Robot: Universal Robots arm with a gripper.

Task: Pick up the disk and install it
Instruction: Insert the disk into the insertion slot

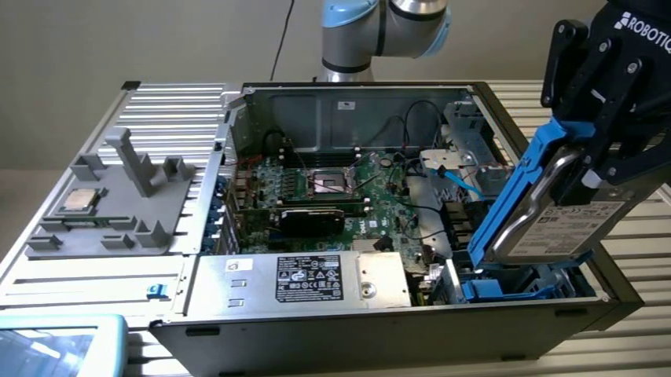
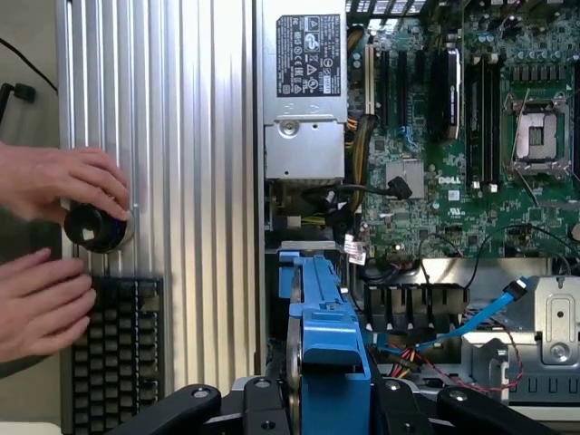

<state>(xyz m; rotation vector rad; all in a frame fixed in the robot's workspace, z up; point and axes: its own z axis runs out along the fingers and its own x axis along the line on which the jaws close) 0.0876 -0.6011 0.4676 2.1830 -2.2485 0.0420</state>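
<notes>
Fingers (image 2: 263, 399) grip the blue-railed disk (image 2: 323, 353) edge-on above the open case (image 2: 555, 328).

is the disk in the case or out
Not seated: the gripper holds the disk tilted, its lower end at the blue bay, most of it above the case.

Disk (image 1: 555, 224): silver-grey, white printed label; rails (image 1: 511, 196) blue.
Gripper (image 1: 592, 169): black, white lettering.
Arm (image 1: 362, 27): light blue and grey.
Motherboard (image 1: 351, 200): green.
Power supply (image 1: 362, 275): silver, black label.
Data cable (image 1: 461, 184): light blue.
Worktop (image 2: 181, 136): pale grey, ribbed in parallel stripes.
Keyboard (image 2: 118, 353): black.
</notes>
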